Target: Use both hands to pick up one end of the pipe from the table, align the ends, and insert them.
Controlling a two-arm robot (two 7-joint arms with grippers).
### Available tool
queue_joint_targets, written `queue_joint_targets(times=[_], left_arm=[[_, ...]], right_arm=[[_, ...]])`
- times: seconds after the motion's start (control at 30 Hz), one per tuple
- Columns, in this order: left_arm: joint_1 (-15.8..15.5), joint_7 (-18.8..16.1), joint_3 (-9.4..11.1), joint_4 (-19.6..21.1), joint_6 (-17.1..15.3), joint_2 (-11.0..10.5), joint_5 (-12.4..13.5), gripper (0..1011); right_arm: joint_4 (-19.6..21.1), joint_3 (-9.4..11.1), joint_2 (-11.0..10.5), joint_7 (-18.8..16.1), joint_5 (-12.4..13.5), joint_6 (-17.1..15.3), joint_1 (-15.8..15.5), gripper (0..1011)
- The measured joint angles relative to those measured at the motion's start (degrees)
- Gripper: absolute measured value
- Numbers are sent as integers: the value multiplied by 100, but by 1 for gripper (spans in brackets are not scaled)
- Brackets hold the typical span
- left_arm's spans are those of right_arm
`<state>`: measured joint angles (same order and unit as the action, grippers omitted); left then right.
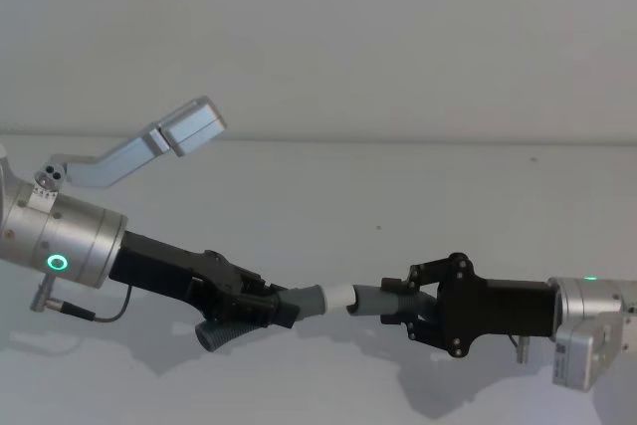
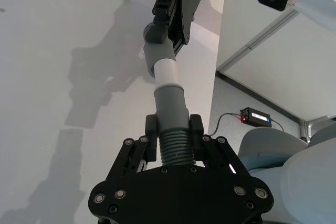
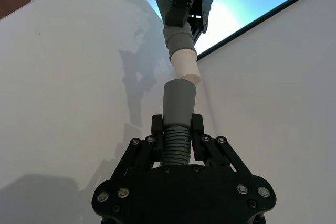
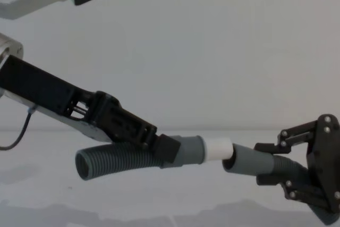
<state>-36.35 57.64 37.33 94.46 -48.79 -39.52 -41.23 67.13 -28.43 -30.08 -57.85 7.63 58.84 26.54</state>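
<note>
The left hand (image 1: 274,306) is clamped on the ribbed pipe (image 4: 114,162) just behind the cuff (image 1: 315,300) that bears the white tube tip (image 1: 339,297). The right hand (image 1: 400,304) is clamped on the ribs behind the socket cuff (image 1: 370,301). Both cuffs are held above the table (image 1: 398,206). The tip meets the socket mouth, nearly in line; insertion depth cannot be determined. The bare ribbed open end (image 1: 211,335) hangs below the left hand.

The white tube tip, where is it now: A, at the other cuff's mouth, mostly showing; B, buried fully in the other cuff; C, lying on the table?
A: the white tube tip sits at the mouth of the socket cuff in the right gripper, most of its length showing.
</note>
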Motion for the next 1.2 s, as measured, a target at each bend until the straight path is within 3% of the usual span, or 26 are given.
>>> queue_joint_targets(times=[0.8,1.2], left_arm=[[-45,-118,57,-6,-103,-67,-114,349],[-175,-75,164,-174,-49,3,-125,349]], right_arm=[[-83,-140,-18,40,172,-165,99,275],[-114,-228,-39,31,204,-151,140,278]])
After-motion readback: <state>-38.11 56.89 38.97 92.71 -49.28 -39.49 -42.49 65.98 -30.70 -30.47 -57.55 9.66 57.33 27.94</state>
